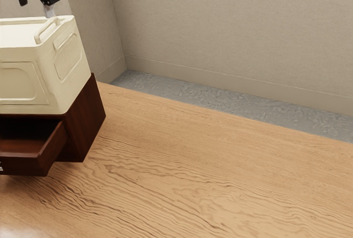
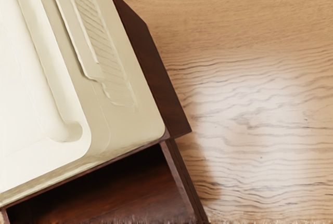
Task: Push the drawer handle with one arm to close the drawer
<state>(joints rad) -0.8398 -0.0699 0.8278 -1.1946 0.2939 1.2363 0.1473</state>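
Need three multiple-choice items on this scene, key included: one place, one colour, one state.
1. Where is the big box?
A) on the floor
B) on top of the cabinet
C) underneath the cabinet

2. What colour is that box?
A) cream
B) bright blue
C) black

3. What state is the drawer in?
A) fully shut
B) taken out and lying on its side
C) pulled open

Key:
1 B: the exterior view shows its base resting over the cabinet.
2 A: its top and sides are pale cream in both views.
3 C: its front stands out from the cabinet, and its inside shows in both views.
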